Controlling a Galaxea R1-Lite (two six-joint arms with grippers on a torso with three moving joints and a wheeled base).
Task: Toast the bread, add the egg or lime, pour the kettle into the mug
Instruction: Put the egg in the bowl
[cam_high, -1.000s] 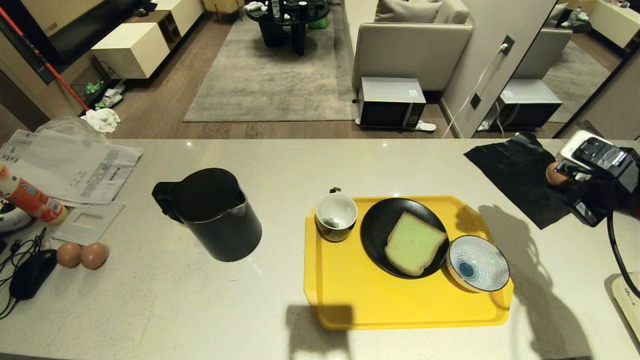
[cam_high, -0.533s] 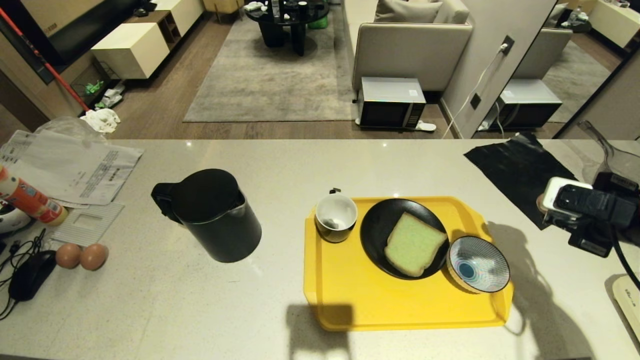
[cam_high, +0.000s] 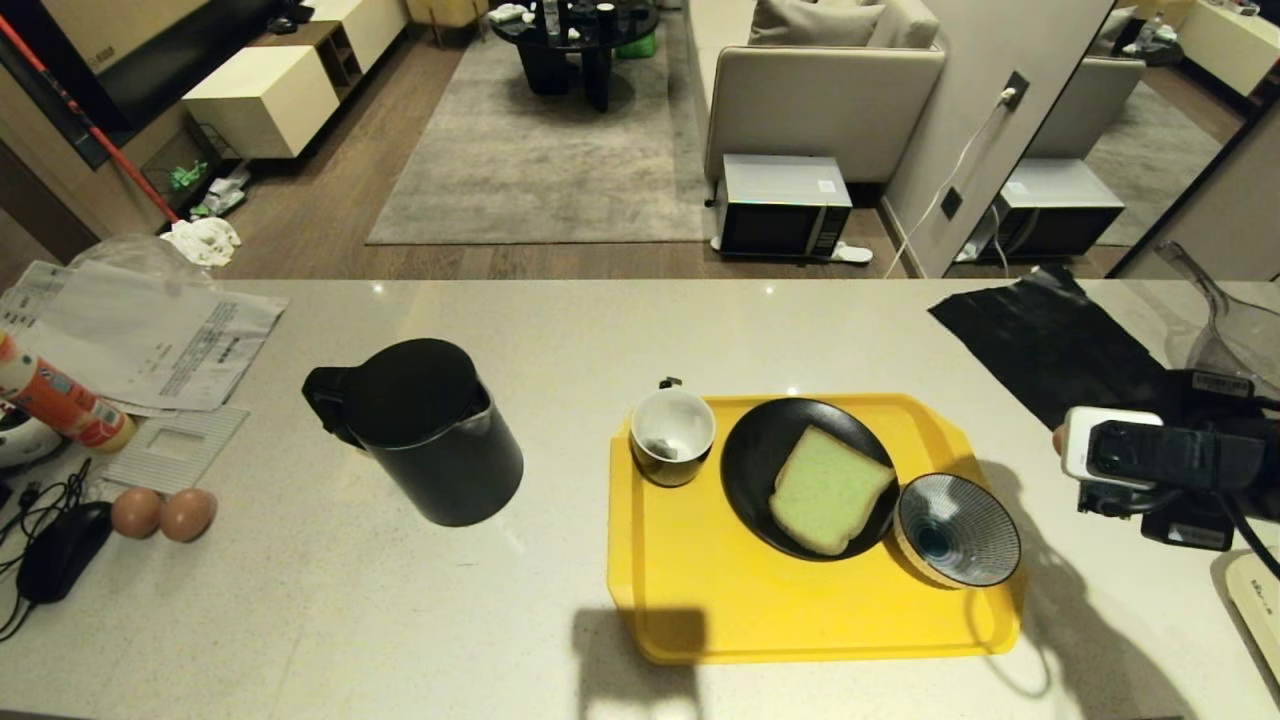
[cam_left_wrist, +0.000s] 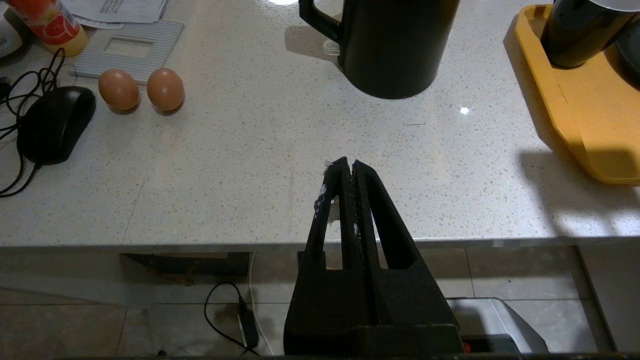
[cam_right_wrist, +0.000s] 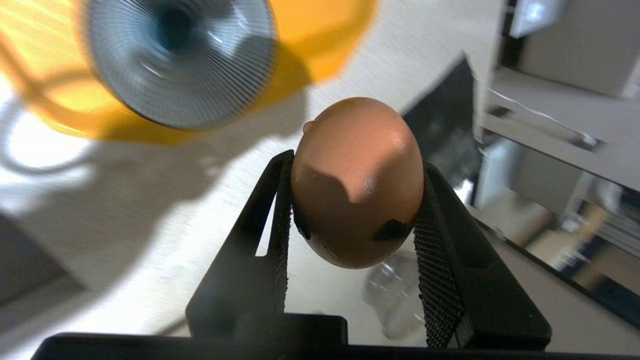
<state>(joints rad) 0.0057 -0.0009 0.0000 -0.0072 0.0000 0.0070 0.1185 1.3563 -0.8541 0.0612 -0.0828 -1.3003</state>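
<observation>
Since a second ago, right gripper (cam_right_wrist: 350, 200) swung from above the black cloth (cam_high: 1040, 345) down toward the tray's 3 o'clock side, carrying the egg (cam_right_wrist: 357, 182). Jaws pinching egg across its waist, long axis pointing out past the fingertips, probably so it can drop clean into the striped bowl (cam_high: 958, 528), still well apart. Left gripper (cam_left_wrist: 348, 172) parked off the near counter edge, jaws pressed together, idle. Farther out on the yellow tray (cam_high: 700, 620): bread (cam_high: 828, 490) flat on the black plate (cam_high: 760, 450), untoasted by the look of it; mug (cam_high: 672, 432) at the tray's 10 o'clock corner, handy for the kettle (cam_high: 430, 430) at its 9 o'clock. In head view, camera housing hides nearly all of the egg and the jaws. Lime and toaster not seen. Something small in the mug, can't tell what.
</observation>
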